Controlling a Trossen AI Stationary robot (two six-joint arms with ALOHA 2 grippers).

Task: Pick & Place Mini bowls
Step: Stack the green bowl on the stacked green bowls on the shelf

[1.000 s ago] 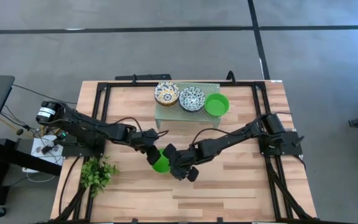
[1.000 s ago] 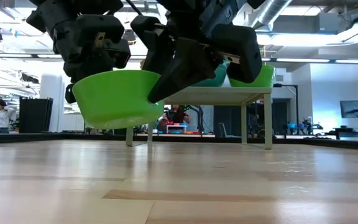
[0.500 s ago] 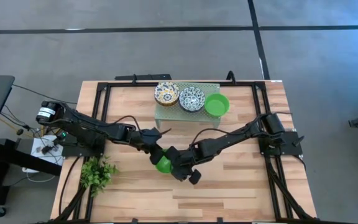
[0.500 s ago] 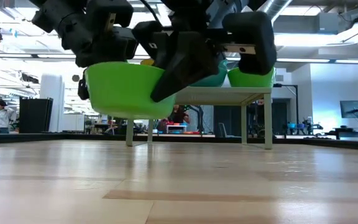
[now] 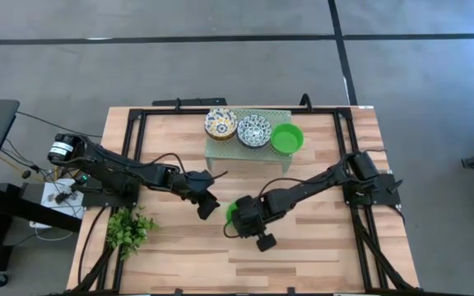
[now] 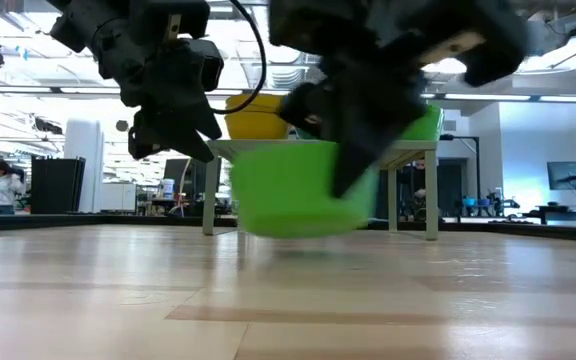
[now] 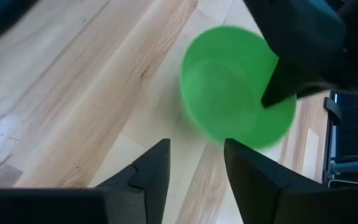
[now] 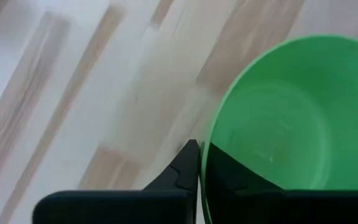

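Note:
A plain green mini bowl (image 5: 232,212) (image 6: 293,192) hangs low over the middle of the table, with my right gripper (image 5: 242,217) (image 8: 201,163) shut on its rim. My left gripper (image 5: 206,205) (image 7: 194,165) stands open just left of the bowl, touching nothing. On the pale green rack (image 5: 220,150) at the far middle sit a yellowish floral bowl (image 5: 220,123), a blue floral bowl (image 5: 253,130) and a second green bowl (image 5: 286,137), each on its base. My right gripper pinches the green bowl's rim (image 8: 205,147) on its right-hand side, one finger inside (image 8: 222,169) the bowl and one outside (image 8: 185,167). The fingers come down at a slant from the table's right. The bowl hangs open side up, slightly tilted, just above the wood.
A small leafy plant (image 5: 130,228) stands at the near left. The rack's legs (image 6: 431,190) rise behind the bowl in the low view. Bare wood lies on the near half and to the right of the bowl. People show in the room beyond the table.
My left gripper has opened and let go of the green bowl. My right gripper has shut on the bowl's rim and carried it toward the table's right edge and downward, away from my left gripper.

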